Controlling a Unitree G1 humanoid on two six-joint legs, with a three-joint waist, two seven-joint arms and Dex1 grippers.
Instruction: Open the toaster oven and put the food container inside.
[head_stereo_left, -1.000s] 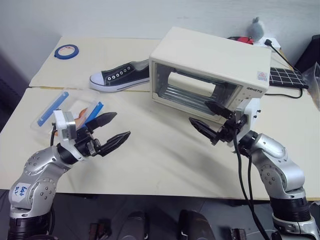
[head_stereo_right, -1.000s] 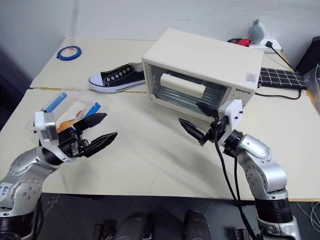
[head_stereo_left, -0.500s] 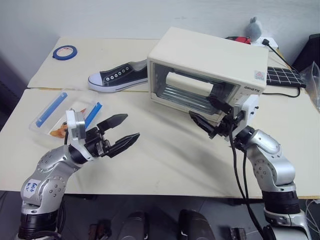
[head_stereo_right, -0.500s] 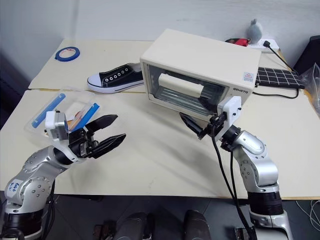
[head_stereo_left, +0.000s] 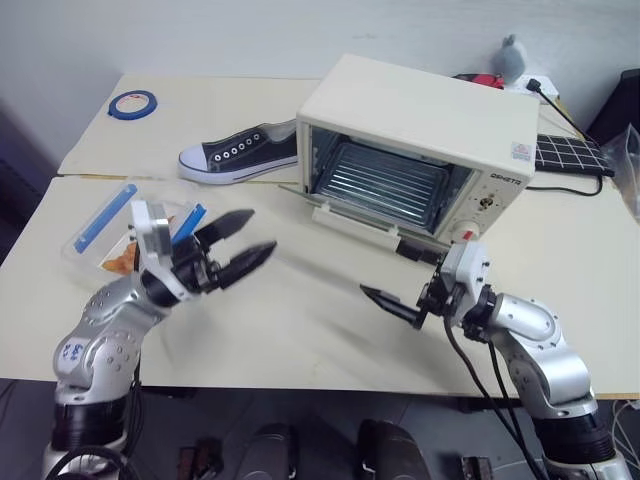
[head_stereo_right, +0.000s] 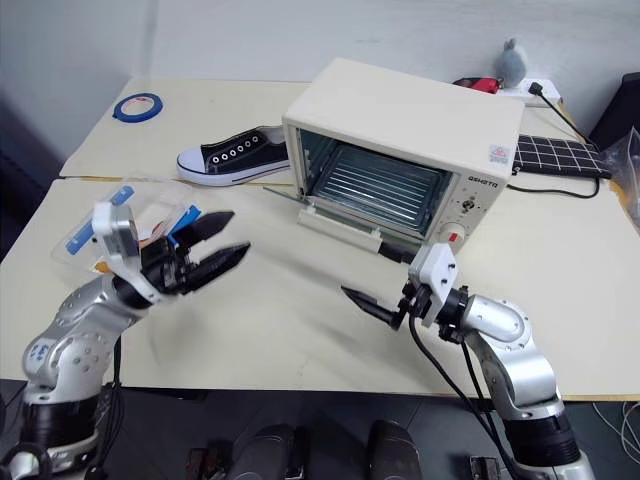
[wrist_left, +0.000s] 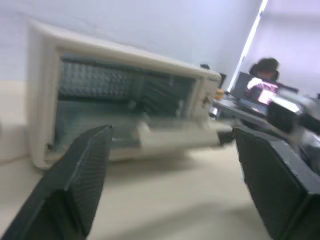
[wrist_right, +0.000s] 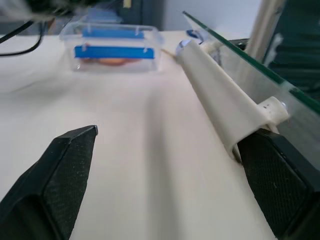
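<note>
The cream toaster oven (head_stereo_left: 420, 130) stands at the back centre with its glass door (wrist_right: 250, 65) dropped partway open and the wire rack (head_stereo_left: 385, 185) showing. My right gripper (head_stereo_left: 398, 275) hangs open just in front of the lowered door, one finger close beside the bar handle (wrist_right: 220, 95), gripping nothing. The food container (head_stereo_left: 105, 225), clear with blue clip bars and orange food, lies on the table at the left, partly hidden behind my left wrist. Lifted above the table beside the container, my left gripper (head_stereo_left: 255, 233) is open and empty, and points toward the oven (wrist_left: 125, 100).
A black-and-white shoe (head_stereo_left: 240, 152) lies left of the oven and a blue tape roll (head_stereo_left: 132, 102) sits at the far left corner. A black gridded pad (head_stereo_left: 572, 155) with a cable and a grey toy (head_stereo_left: 512, 55) are behind the oven on the right.
The oven door has swung from shut to partway down. My right gripper came down and back toward me with it. My left gripper lifted and moved forward, fingers slightly narrower.
</note>
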